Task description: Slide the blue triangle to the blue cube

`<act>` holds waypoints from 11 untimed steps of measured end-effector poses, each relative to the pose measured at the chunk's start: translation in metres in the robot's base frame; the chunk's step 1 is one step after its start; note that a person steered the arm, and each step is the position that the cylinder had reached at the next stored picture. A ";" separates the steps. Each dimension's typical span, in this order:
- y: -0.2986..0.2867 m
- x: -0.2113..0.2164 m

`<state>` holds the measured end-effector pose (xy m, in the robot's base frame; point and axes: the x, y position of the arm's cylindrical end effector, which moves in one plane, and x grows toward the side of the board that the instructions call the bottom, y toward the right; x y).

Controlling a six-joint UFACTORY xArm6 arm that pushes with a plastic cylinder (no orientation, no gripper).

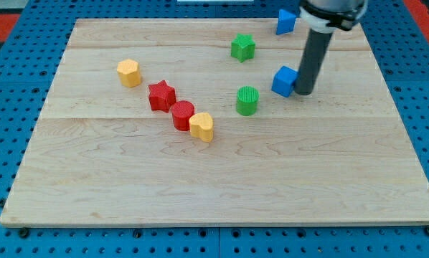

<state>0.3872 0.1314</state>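
The blue triangle (285,21) lies near the board's top edge, right of centre. The blue cube (284,81) sits lower, right of centre. My tip (304,92) is at the end of the dark rod, touching or just beside the cube's right side. The triangle is well above the tip, towards the view's top.
A green star (242,47) lies above a green cylinder (247,100), left of the cube. A yellow block (129,72), a red star (161,95), a red cylinder (182,115) and a yellow heart (201,126) form a diagonal row at left. The wooden board (222,186) sits on a blue pegboard.
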 end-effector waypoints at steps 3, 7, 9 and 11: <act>0.048 -0.084; 0.045 -0.196; 0.006 -0.195; -0.027 -0.176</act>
<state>0.2110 0.1042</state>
